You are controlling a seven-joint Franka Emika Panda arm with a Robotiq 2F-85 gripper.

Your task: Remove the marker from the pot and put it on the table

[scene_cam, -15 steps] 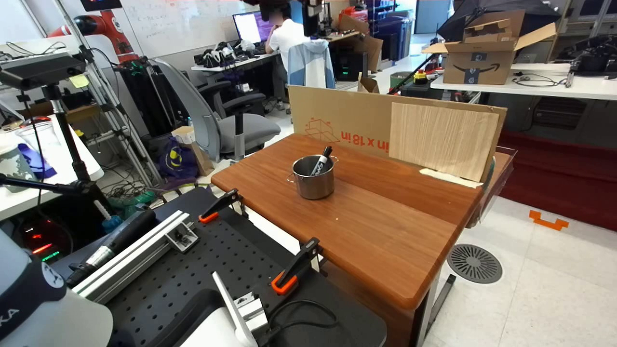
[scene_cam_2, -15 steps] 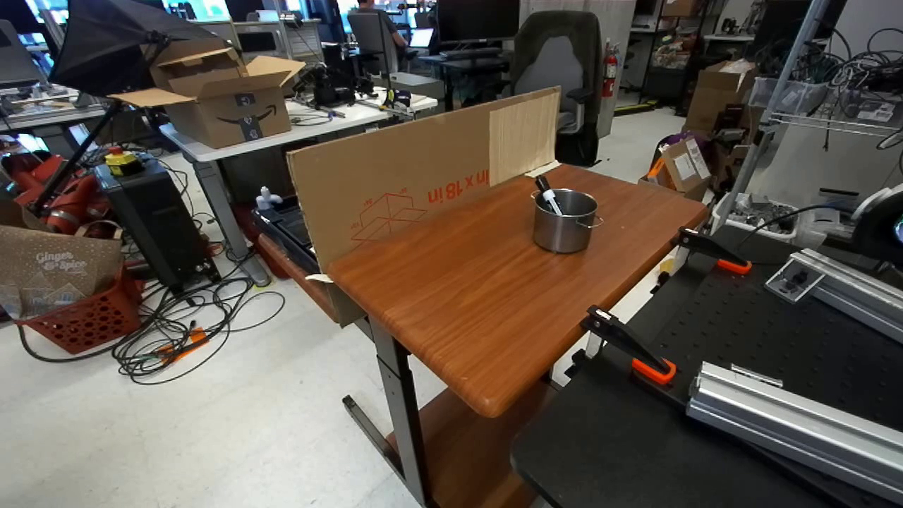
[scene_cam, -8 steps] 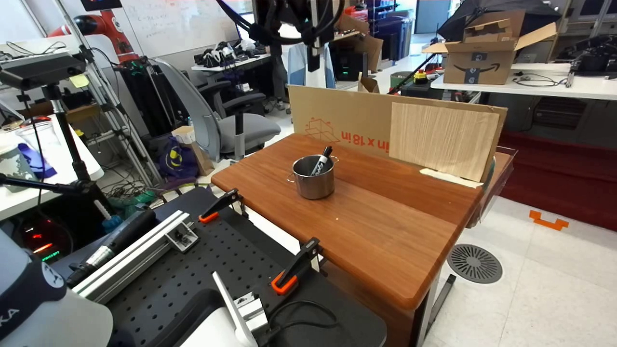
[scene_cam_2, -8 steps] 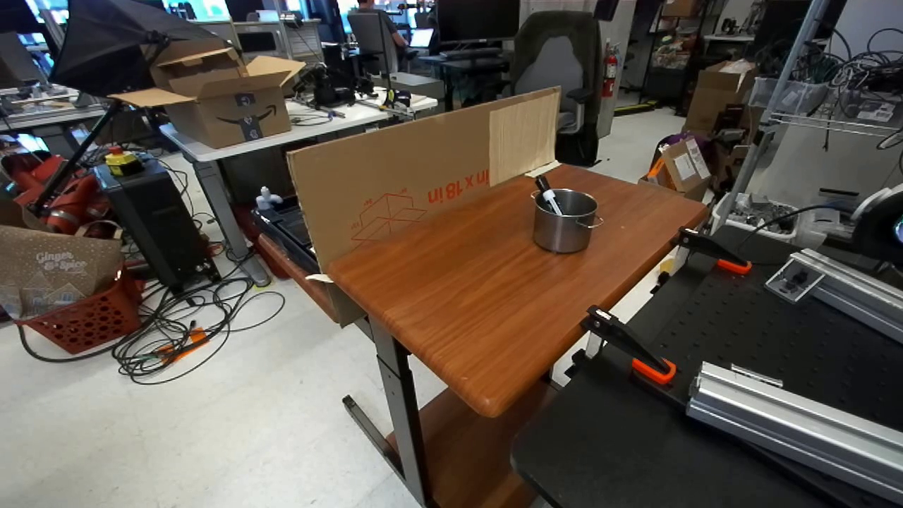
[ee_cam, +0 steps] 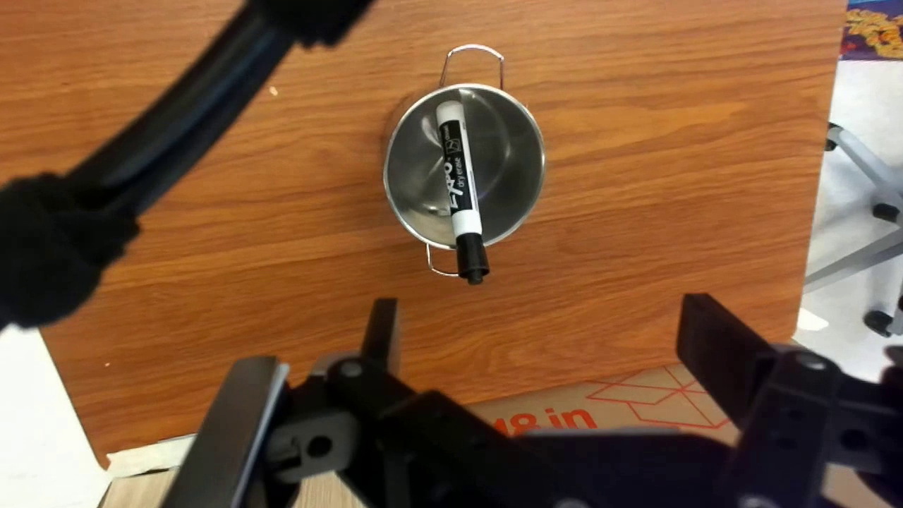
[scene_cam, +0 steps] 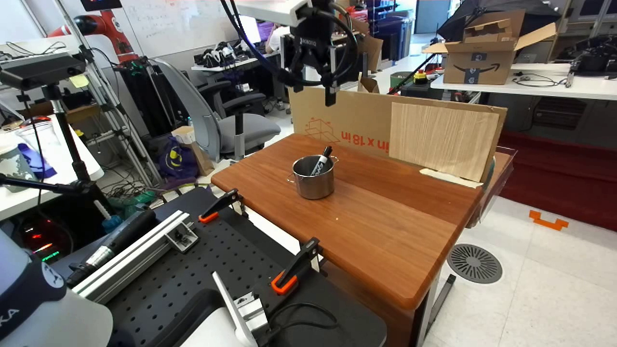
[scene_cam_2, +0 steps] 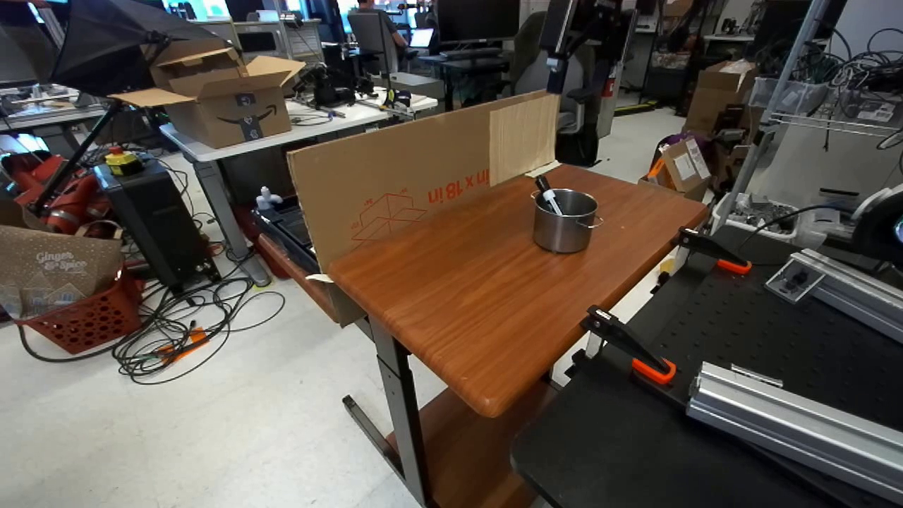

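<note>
Grasping the marker (ee_cam: 458, 173), which leans in the pot (scene_cam: 314, 186) on the table (scene_cam: 381, 224), appears to be the current step. The gripper (ee_cam: 542, 317) hangs above, jaws spread wide, holding nothing. Next: align over the protruding cap (ee_cam: 472, 256), then lower.

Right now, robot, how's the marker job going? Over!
Tool open, holding nothing. Marker leaning in pot, black end poking out. Cardboard standing along one edge of the table, maybe in the way.
</note>
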